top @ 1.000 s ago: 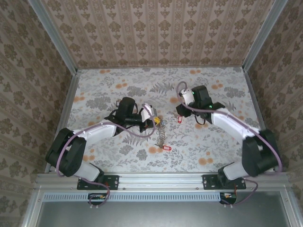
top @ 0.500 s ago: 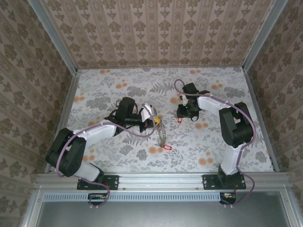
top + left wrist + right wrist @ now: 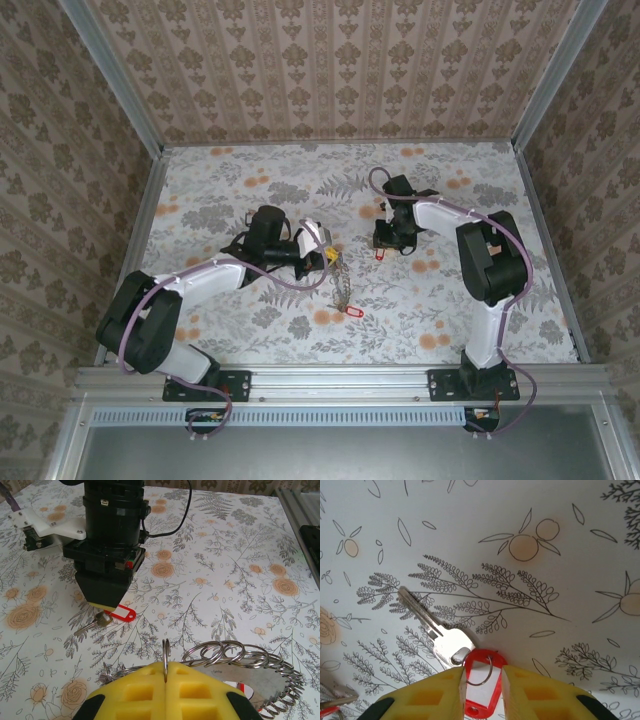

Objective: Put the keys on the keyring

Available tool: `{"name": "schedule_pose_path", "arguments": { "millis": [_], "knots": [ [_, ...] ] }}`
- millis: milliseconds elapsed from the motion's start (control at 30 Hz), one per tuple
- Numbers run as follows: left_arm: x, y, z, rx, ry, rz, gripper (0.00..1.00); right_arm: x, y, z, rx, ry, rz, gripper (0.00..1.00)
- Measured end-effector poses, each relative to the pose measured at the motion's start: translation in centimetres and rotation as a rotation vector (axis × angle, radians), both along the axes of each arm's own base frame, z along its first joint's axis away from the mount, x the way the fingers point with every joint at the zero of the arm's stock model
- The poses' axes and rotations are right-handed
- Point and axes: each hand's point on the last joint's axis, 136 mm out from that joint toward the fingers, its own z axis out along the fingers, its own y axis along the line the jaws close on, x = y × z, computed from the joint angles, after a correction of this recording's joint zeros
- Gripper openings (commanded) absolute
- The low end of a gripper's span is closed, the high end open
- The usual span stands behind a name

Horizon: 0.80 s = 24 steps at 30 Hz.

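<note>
My left gripper [image 3: 165,666] is shut on a small split ring [image 3: 165,650] that stands upright between its yellow pads. The keyring [image 3: 235,655], a large loop fringed with small rings, lies just beyond those pads; from above it hangs below the left gripper [image 3: 330,258] as a chain [image 3: 343,285]. One of the keys [image 3: 442,635], silver, lies flat on the table, joined by a small ring to a red tag [image 3: 482,680]. My right gripper [image 3: 483,672] points down over it, its pads still part open on either side of the tag.
The table has a white floral cloth [image 3: 450,300]. A second red tag [image 3: 352,312] lies at the lower end of the hanging chain. Patterned walls and metal rails [image 3: 535,210] enclose the table on three sides. The two grippers are about a hand's width apart.
The right arm has folded in, its elbow swinging from the far right toward the middle. Its gripper stayed over the red tag and came down around it, its jaws still part open. The left arm has not moved.
</note>
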Motion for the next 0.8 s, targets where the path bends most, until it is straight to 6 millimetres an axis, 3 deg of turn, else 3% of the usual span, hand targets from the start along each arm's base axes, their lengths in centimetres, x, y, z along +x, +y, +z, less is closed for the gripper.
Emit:
{"name": "schedule_pose_path", "arguments": {
  "millis": [433, 800],
  "knots": [
    [0.0, 0.0, 0.0, 0.000, 0.000, -0.001, 0.00, 0.6, 0.2, 0.2, 0.007, -0.014, -0.013, 0.15],
    [0.0, 0.0, 0.0, 0.003, 0.005, -0.001, 0.00, 1.3, 0.7, 0.5, 0.012, -0.033, -0.003, 0.19]
  ]
}}
